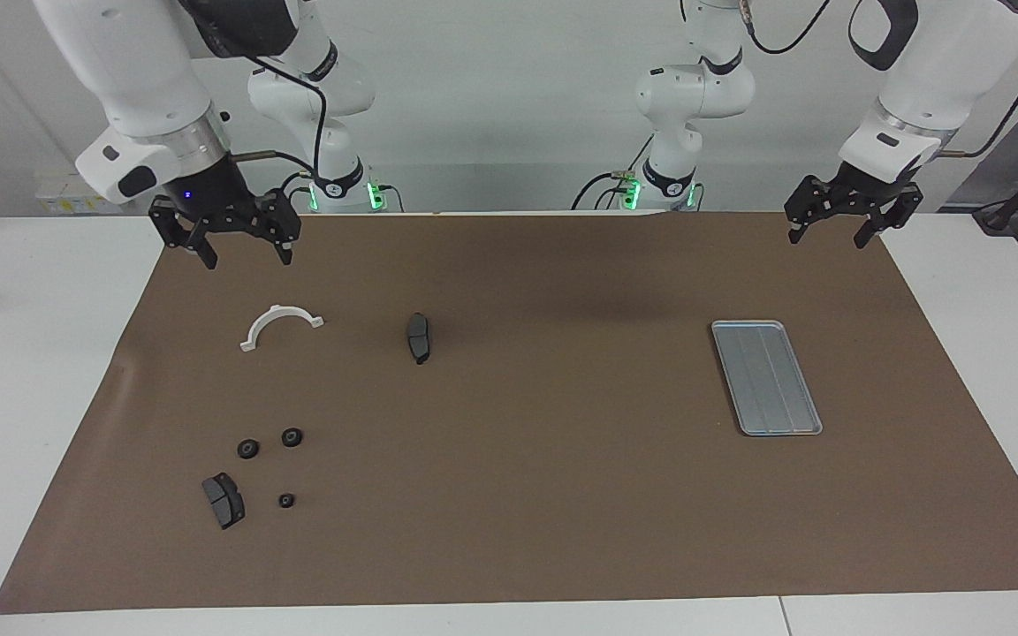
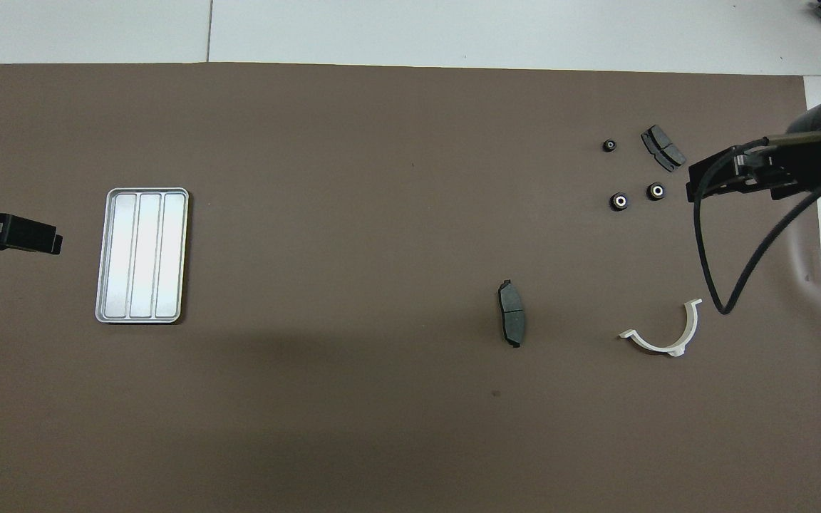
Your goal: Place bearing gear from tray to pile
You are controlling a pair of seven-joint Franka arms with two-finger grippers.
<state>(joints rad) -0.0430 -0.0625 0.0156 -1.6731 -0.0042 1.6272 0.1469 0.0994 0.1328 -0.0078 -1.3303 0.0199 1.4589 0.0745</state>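
Overhead, we see our left gripper (image 1: pixel 854 219) spread apart and raised beside the tray (image 1: pixel 765 377), our right gripper (image 1: pixel 239 240) likewise apart, three bearing gears (image 1: pixel 292 436) farther out on the mat.

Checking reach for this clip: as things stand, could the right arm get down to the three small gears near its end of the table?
Probably yes. The right gripper hangs open and empty above the mat; the gears lie exposed, apart from the brake pad beside them, nothing over them.
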